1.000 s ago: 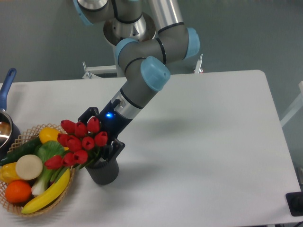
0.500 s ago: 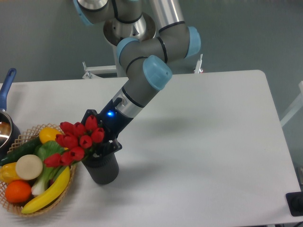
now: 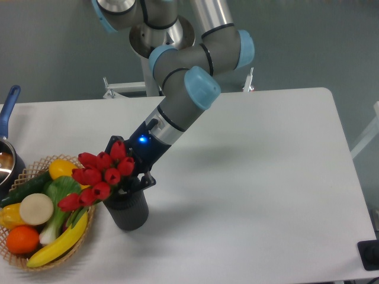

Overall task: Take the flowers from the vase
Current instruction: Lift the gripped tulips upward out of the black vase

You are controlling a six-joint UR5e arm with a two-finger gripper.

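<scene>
A bunch of red tulips, the flowers (image 3: 102, 176), leans to the left out of the short dark vase (image 3: 129, 214) near the table's front left. My gripper (image 3: 129, 178) reaches down from the upper right and sits just above the vase's rim, shut around the stems right below the buds. The stems are mostly hidden behind the fingers and the buds. The vase stands upright on the table.
A wicker basket (image 3: 34, 165) of vegetables and fruit stands just left of the vase. A pot with a blue handle (image 3: 8, 110) sits at the far left edge. A small black object (image 3: 370, 254) lies at the front right corner.
The fingers have closed in around the stems. The arm and the bunch have since shifted slightly up and to the right, while the vase stayed put.
</scene>
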